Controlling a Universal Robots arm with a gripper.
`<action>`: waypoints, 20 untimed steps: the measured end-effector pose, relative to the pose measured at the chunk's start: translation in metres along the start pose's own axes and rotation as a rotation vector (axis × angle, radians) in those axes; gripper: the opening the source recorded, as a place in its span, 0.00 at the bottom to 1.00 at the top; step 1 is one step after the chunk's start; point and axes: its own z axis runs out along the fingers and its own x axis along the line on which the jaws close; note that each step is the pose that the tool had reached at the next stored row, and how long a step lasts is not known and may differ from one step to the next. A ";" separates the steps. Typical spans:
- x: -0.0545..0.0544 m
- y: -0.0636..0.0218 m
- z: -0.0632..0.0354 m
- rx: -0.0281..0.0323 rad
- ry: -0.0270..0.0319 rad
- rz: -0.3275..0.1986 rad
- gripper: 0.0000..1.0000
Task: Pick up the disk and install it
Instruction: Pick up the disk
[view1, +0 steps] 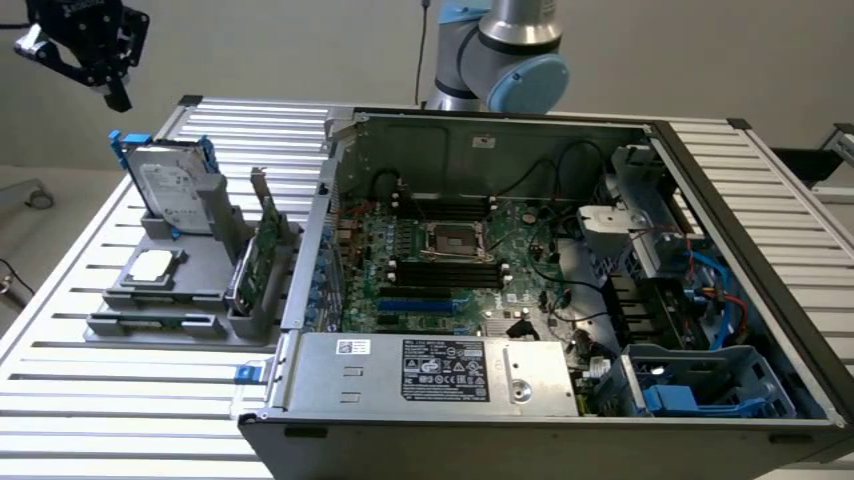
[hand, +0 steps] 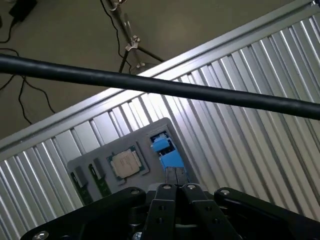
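Disk (view1: 174, 185), upright in the grey rack (view1: 147, 325) near the edge of the bench (view1: 80, 400); hand (hand: 175, 174) above it, empty, fingers (hand: 170, 176) pressed together; a sound grasp needs them spread and squared to the blue carrier (view1: 118, 140).

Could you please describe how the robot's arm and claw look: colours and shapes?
The arm has round silver-grey segments and a light blue joint cap. The claw is matt black, made of angular links with silver screw heads, ending in two slim dark fingers. A thick black cable runs near it.
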 end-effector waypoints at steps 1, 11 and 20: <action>0.000 0.0000 0.0000 0.0005 0.0017 -0.018 0.11; -0.001 0.0003 0.0011 0.0137 0.0119 -0.181 0.11; -0.002 0.0000 0.0072 0.0267 0.0123 -0.313 0.11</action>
